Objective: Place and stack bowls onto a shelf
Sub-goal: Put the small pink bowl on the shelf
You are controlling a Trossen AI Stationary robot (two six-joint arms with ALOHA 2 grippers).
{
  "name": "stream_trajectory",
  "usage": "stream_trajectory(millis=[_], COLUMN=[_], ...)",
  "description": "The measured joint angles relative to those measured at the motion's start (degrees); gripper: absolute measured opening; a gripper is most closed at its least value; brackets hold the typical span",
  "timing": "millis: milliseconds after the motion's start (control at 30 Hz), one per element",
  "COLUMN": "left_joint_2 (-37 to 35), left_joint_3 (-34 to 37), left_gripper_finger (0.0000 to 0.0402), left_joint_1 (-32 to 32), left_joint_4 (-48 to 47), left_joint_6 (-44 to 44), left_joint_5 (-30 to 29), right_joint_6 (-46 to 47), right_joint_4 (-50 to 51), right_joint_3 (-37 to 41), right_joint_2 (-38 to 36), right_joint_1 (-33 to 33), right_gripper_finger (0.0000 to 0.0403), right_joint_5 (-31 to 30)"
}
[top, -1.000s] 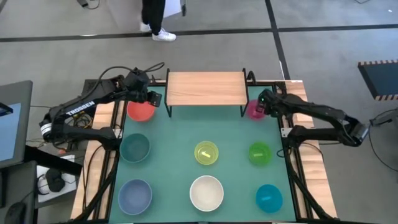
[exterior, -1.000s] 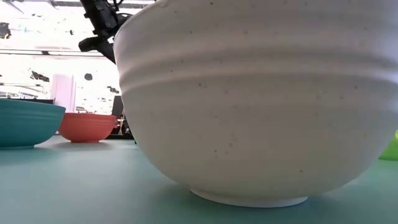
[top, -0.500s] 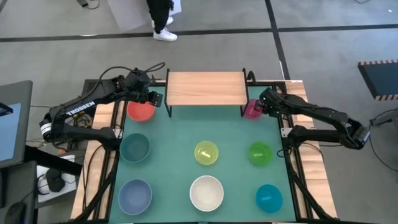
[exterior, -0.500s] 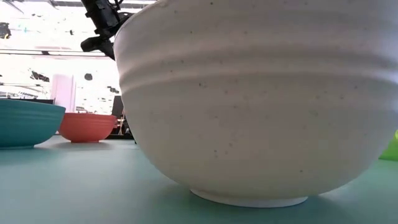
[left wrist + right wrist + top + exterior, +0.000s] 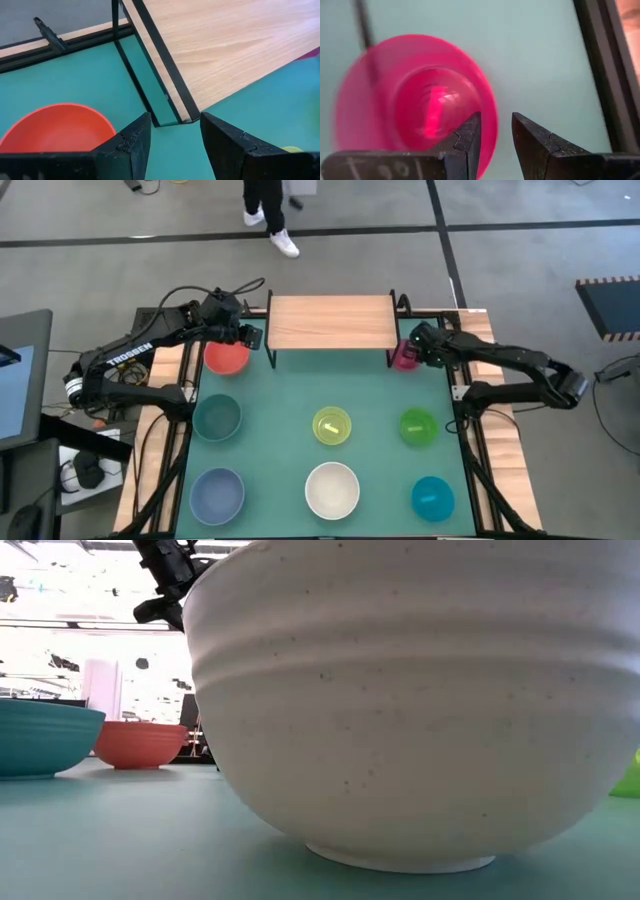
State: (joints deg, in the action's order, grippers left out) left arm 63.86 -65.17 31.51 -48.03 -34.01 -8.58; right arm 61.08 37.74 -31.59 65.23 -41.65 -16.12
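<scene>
The magenta bowl [image 5: 403, 358] sits by the shelf's [image 5: 330, 322] right near leg, and my right gripper [image 5: 413, 348] is part open around its rim. It also shows in the right wrist view [image 5: 415, 95]. My left gripper [image 5: 248, 338] is open and empty beside the red bowl [image 5: 227, 357], by the shelf's left near leg [image 5: 172, 95]. On the green mat rest the dark teal [image 5: 217, 418], yellow-green [image 5: 332, 425], green [image 5: 417, 426], pale blue [image 5: 217, 493], white [image 5: 332, 490] and bright blue [image 5: 432, 497] bowls. My right gripper has the magenta bowl's rim [image 5: 491, 131] between its two fingers, one finger inside the bowl and one outside. It straddles the side of the rim toward the table's right edge. Whether the bowl's base is on the mat cannot be told.
The shelf's thin black legs stand close to both grippers. The shelf top is bare wood. A person's legs [image 5: 268, 210] show on the floor beyond the table's far edge. In the low view the white bowl [image 5: 410, 700] fills most of the picture.
My right gripper has gone a little toward the table's left, toward the shelf's right near leg, and the magenta bowl has shifted with it. The person beyond the table has walked on.
</scene>
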Motion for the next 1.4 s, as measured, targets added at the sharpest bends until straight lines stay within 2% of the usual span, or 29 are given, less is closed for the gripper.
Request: stream_trajectory(millis=[167, 367, 500, 733, 867, 967, 1133, 1400], left_joint_2=[0.00, 0.00, 0.00, 0.00, 0.00, 0.00, 0.00, 0.00], left_joint_3=[0.00, 0.00, 0.00, 0.00, 0.00, 0.00, 0.02, 0.02], left_gripper_finger=[0.0155, 0.0155, 0.0155, 0.0155, 0.0155, 0.0155, 0.0155, 0.0155], left_joint_1=[-0.02, -2.61, -5.20, -9.38, -11.17, -12.04, -12.44, -13.69], left_joint_4=[-0.04, -0.08, -0.11, -0.17, -0.06, 0.04, 2.92, 7.17], left_joint_6=[0.20, -0.33, -1.03, -3.45, -4.53, -5.31, -5.80, -6.35], left_joint_5=[-1.12, -1.14, -1.18, -3.35, -4.98, -6.39, -7.39, -7.23], right_joint_6=[-4.80, -9.52, -9.67, -8.69, -11.49, -17.15, -26.73, -35.03], right_joint_4=[-3.57, -4.21, -2.11, 4.28, 1.40, -5.17, -15.37, -14.80], right_joint_3=[0.00, -0.20, -0.04, -3.02, -7.20, -10.49, -17.14, -27.85], right_joint_2=[6.36, 8.57, 4.63, -8.73, -14.31, -14.97, -9.28, 5.59], right_joint_1=[-0.83, -0.87, -0.85, -0.81, -0.81, -0.90, -0.65, -0.87], right_gripper_finger=[0.0112, 0.0025, 0.0024, 0.0024, 0.0024, 0.0024, 0.0024, 0.0024], right_joint_5=[-0.78, -1.19, -1.90, -6.79, -9.13, -10.30, -6.14, -3.98])
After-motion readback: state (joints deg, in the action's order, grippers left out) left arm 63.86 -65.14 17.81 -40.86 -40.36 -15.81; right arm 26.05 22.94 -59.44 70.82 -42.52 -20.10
